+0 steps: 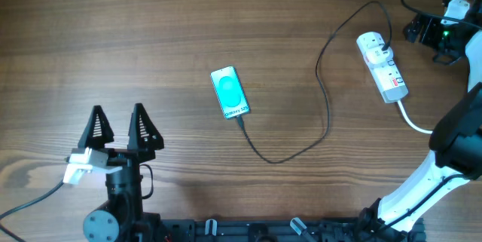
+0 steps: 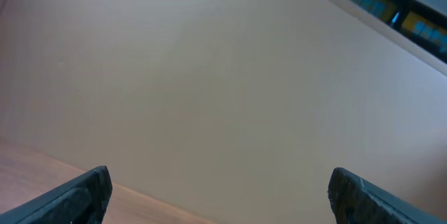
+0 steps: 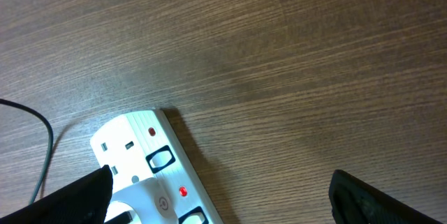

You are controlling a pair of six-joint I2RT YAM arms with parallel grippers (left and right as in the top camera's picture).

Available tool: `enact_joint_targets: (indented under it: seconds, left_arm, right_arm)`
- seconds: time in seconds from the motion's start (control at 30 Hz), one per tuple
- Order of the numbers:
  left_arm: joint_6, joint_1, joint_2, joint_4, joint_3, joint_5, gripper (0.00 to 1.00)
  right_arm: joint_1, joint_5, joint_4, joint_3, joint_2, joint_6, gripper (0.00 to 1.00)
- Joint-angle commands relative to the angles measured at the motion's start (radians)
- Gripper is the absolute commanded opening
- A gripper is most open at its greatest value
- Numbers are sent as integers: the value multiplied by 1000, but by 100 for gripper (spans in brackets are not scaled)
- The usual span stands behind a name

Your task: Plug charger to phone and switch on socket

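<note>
The phone (image 1: 228, 91) lies flat mid-table, its cyan screen up. The charger's thin black cable (image 1: 325, 99) runs from the phone's near end, where its connector touches the phone, in a loop to a white plug (image 3: 150, 206) seated in the socket (image 1: 382, 65). In the right wrist view the socket (image 3: 136, 151) shows black rocker switches and a glowing red dot (image 3: 183, 192) beside the plug. My right gripper (image 1: 416, 29) is open, just right of the socket's far end; in its own view (image 3: 220, 178) it is empty. My left gripper (image 1: 117, 127) is open and empty at the near left.
The socket's thick white cord (image 1: 413, 120) runs toward the right arm's base (image 1: 422, 182). White cables lie at the far right corner. The left wrist view shows a beige wall (image 2: 209, 77), a strip of table and something blue and yellow at the top right.
</note>
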Motion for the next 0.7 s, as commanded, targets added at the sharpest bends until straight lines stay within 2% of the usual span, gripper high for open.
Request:
enact_joint_targets:
  seconds: [0.0, 0.2, 0.3, 0.37, 0.43, 0.67]
  left_arm:
    - [2, 5, -6, 6, -60, 13, 100]
    - [2, 5, -6, -25, -141, 41, 100]
    - [2, 4, -6, -236, -147, 48, 100]
    - [25, 5, -6, -314, -147, 47, 100]
    - [94, 5, -6, -312, -147, 48, 100]
    - [92, 5, -4, -309, -147, 48, 100]
  right_arm:
    - [0, -16, 2, 6, -23, -11, 100]
    - [0, -16, 2, 6, -23, -12, 100]
    - [0, -16, 2, 6, -23, -12, 100]
    - [0, -16, 2, 6, -23, -12, 100]
    - [0, -16, 1, 6, -23, -12, 100]
    - [0, -16, 2, 6, -23, -11, 100]
